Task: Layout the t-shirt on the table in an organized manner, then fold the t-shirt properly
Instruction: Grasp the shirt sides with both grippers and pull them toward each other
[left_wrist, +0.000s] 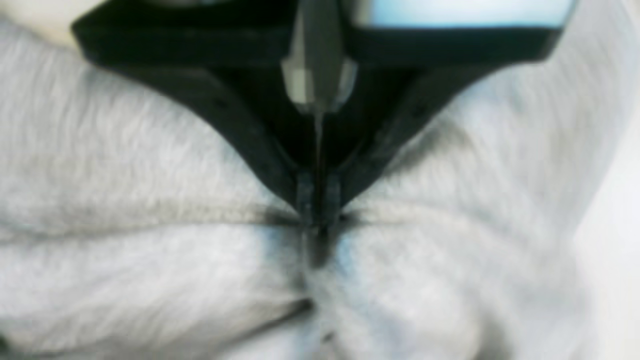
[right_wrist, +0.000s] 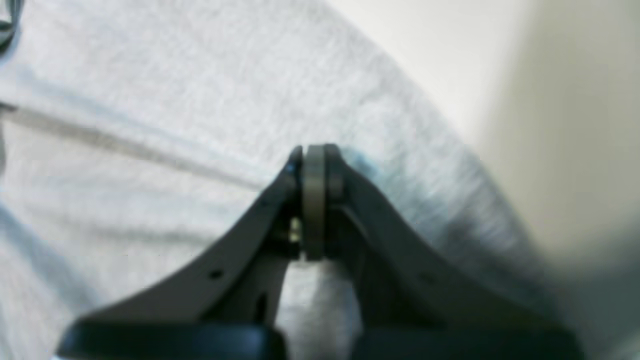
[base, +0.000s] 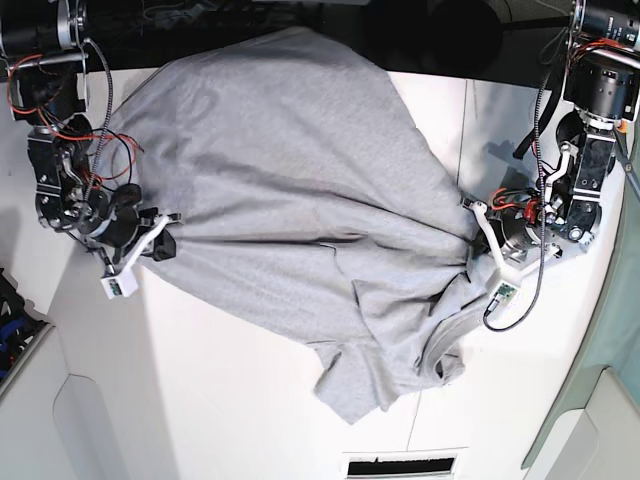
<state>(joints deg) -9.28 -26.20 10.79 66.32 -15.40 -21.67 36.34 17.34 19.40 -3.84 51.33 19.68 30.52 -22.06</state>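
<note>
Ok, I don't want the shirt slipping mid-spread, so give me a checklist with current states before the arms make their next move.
1. Left hand shut on the t-shirt: ok, cloth puckers at its tips.
2. Right hand shut on the t-shirt: ok, cloth bunched between its fingers.
3. Shirt stretched between the two hands: ok, fabric spans them in the base view.
4. Shirt laid flat: not ok, the near end is crumpled and folded over.
5. Shirt fully on the table: not ok, the far edge overhangs the dark back edge.
6. Lettering side up: cannot tell.
</note>
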